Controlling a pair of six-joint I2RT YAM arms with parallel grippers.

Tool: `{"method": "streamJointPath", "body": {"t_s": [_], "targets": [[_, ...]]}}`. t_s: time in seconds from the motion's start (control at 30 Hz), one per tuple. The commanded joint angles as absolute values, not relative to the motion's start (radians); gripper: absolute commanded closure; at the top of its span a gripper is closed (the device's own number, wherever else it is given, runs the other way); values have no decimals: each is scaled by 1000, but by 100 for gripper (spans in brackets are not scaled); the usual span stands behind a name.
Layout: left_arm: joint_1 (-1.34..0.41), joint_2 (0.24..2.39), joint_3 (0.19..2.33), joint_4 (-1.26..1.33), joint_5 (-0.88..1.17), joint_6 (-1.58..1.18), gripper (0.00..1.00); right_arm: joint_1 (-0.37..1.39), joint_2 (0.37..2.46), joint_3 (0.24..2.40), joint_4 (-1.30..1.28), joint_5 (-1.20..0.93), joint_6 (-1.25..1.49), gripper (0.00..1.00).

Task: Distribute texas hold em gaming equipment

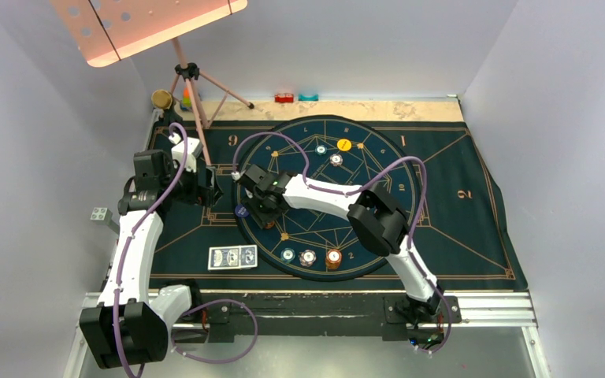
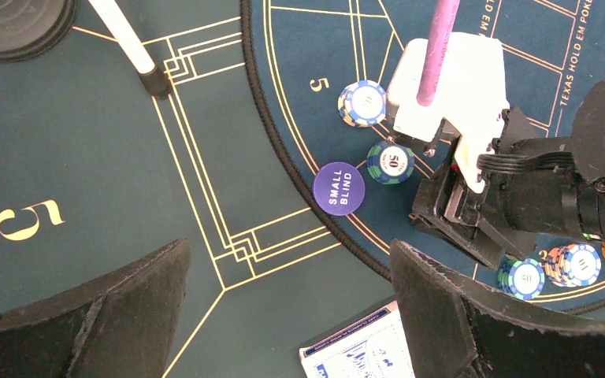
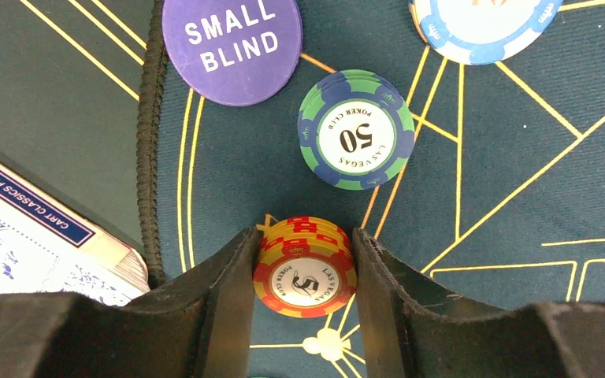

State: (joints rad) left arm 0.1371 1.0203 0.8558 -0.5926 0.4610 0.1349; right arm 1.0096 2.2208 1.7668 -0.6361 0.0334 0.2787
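My right gripper (image 3: 305, 236) is shut on a short stack of red-and-yellow poker chips (image 3: 305, 272), held just above the round part of the mat. Ahead of it lie a green-and-blue "50" chip stack (image 3: 356, 130), a purple "SMALL BLIND" disc (image 3: 232, 47) and a white-and-blue chip (image 3: 484, 27). The blue-backed card deck (image 3: 39, 244) lies to its left. My left gripper (image 2: 283, 315) hangs open over bare mat, cards (image 2: 358, 350) just below it. In the top view the right gripper (image 1: 266, 214) sits beside the disc (image 1: 242, 211); the yellow disc (image 1: 344, 145) lies farther back.
Three chip stacks (image 1: 307, 257) line the circle's near edge, beside the cards (image 1: 232, 257). A pink tripod stand (image 1: 193, 87) rises at the back left, one foot (image 2: 130, 39) on the mat. Red (image 1: 284, 98) and teal (image 1: 309, 97) blocks sit behind the mat.
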Motion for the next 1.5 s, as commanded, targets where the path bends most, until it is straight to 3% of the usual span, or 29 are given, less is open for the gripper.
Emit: {"method": "streamJointPath", "body": {"t_s": [0.0,0.2,0.57,1.1,1.47], "targets": [[146,1002,858,-570,476,149,0,1008,2239,1806,-643,27,267,51],[147,1002,858,-570,476,148,0,1008,2191,1832,-666,46,256,37],[147,1007,858,-569,472,148,0,1005,1978,1838,-764,143,241,36],[147,1011,857,-570,483,150,0,992,1455,1212,-837,249,466,24],[147,1009,856,-571,492,154,0,982,1326,1033,-834,190,577,18]]}}
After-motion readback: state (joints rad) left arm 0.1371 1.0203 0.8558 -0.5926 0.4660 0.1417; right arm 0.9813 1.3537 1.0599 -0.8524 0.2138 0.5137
